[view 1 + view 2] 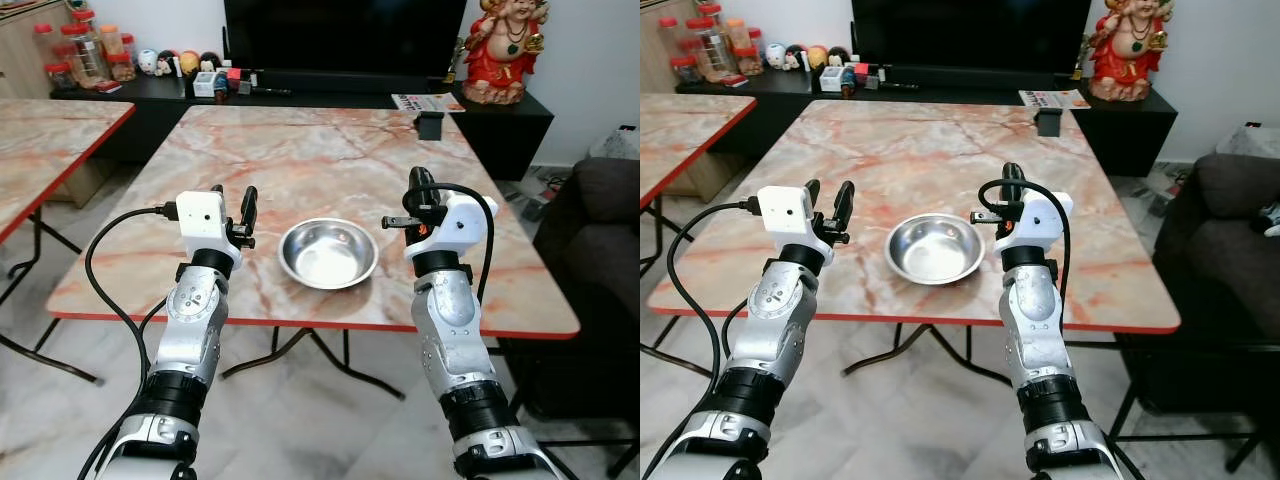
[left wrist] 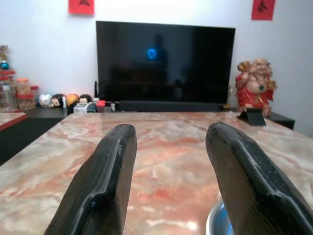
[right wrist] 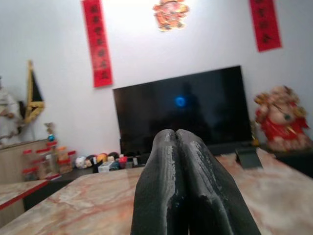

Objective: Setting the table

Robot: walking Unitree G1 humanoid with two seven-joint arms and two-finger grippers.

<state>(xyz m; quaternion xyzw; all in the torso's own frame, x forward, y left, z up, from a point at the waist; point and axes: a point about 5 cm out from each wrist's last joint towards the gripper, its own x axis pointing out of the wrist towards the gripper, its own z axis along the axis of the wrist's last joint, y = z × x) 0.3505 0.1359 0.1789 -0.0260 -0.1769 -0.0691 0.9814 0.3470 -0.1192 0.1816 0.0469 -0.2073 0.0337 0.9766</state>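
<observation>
Sitting near the front edge of a marble-patterned desk with red trim (image 1: 300,150), a round shiny steel bowl (image 1: 328,253) lies between two raised robot arms. To its left, the left hand (image 1: 232,212) has its fingers spread apart. To its right, the right hand (image 1: 420,190) has fingers pressed together, holding nothing.

Living room, white walls, tiled floor.
Marble-top table (image 1: 300,150), black TV (image 1: 340,35) on dark console, red statue (image 1: 505,45), sofa (image 1: 600,230) right.

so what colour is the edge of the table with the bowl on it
Red edge; best in the left eye view.
</observation>
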